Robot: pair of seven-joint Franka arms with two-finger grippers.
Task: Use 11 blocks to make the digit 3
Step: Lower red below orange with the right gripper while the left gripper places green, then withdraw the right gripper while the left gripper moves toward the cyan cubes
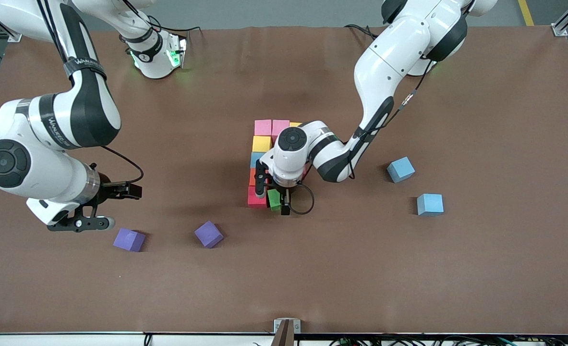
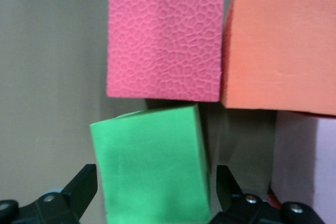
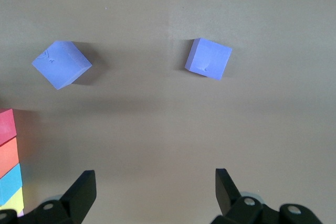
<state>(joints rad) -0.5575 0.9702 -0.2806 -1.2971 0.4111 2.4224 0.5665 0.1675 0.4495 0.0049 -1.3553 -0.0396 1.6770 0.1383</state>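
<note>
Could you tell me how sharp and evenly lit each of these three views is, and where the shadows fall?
Front view: even overhead light, soft shadows under both arms. Left wrist view: the green block between the left end effector's fingers looks soft, while the red block shows crisp texture. Right wrist view: sharp, with the two purple cubes casting short shadows.

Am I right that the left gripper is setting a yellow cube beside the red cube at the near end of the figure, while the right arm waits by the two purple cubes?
Not quite: the cube at the left gripper is a green cube, not yellow, as the left wrist view shows. It is indeed beside the red cube, and the right gripper waits by the two purple cubes.
</note>
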